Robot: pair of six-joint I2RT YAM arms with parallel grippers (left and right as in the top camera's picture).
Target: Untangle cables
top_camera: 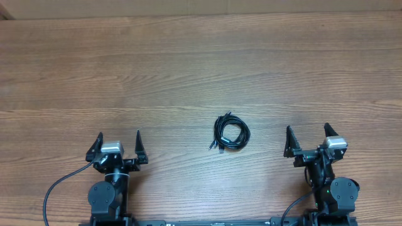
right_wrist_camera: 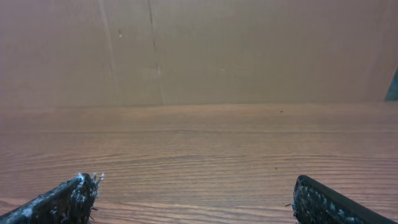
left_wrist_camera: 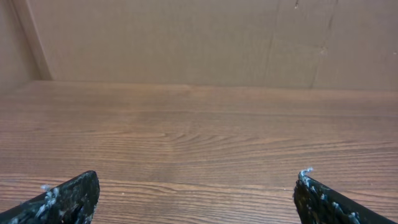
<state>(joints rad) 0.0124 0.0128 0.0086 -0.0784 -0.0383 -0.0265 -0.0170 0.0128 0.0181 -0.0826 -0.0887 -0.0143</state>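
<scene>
The cables [top_camera: 230, 132] lie as one small black coil on the wooden table, near the front and between the two arms, with short plug ends sticking out at its lower left. My left gripper [top_camera: 118, 139] stands open well to the coil's left, nothing between its fingers [left_wrist_camera: 68, 198]. My right gripper [top_camera: 308, 134] stands open to the coil's right, also empty, its fingertips [right_wrist_camera: 320, 200] wide apart. Neither wrist view shows the cables, only bare wood ahead.
A brown cardboard wall [left_wrist_camera: 205, 40] rises at the table's far edge. Thick black wires [top_camera: 59, 185] trail from the arm bases at the front edge. The wooden table [top_camera: 188, 56] stretches far behind the coil.
</scene>
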